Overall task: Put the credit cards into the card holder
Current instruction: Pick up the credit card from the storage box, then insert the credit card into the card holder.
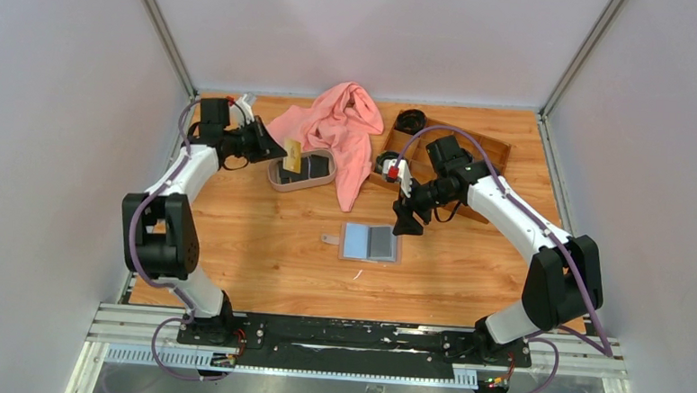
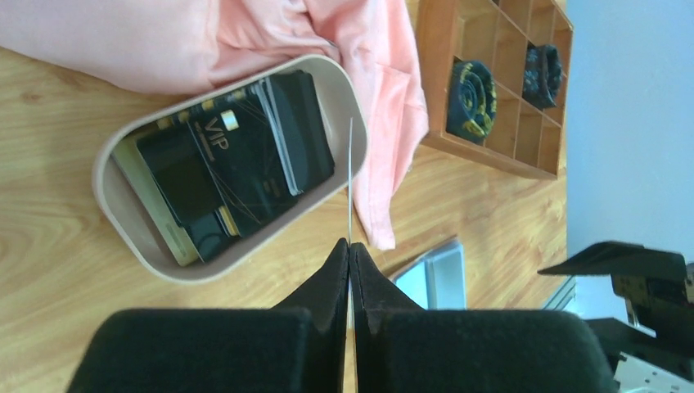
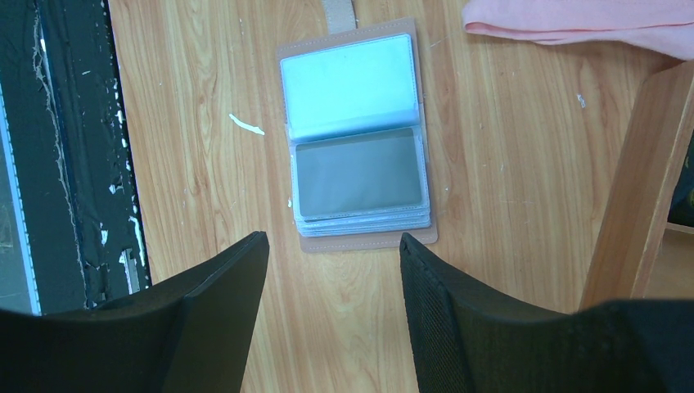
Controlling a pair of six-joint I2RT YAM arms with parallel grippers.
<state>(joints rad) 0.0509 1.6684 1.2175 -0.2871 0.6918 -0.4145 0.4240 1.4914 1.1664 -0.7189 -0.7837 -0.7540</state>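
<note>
- Credit cards (image 2: 237,164) lie stacked in an oval beige tray (image 2: 245,252) left of centre on the table (image 1: 270,255). They overlap, so their number is unclear, and only "VIP" is legible.
- One gold-tan card (image 1: 291,155) is pinched in the closed left end effector (image 2: 349,250) above the tray. The wrist view shows only its thin edge.
- Card holder (image 3: 356,139) lies open at mid-table, with one pocket pale and the other grey. Whether a card fills the grey one I cannot tell.
- Right end effector (image 3: 331,241) hovers just by it, jaws apart and empty.
- Pink cloth (image 1: 339,128) lies against the tray, between it and a wooden box (image 2: 442,82) whose dark contents are unidentifiable.
</note>
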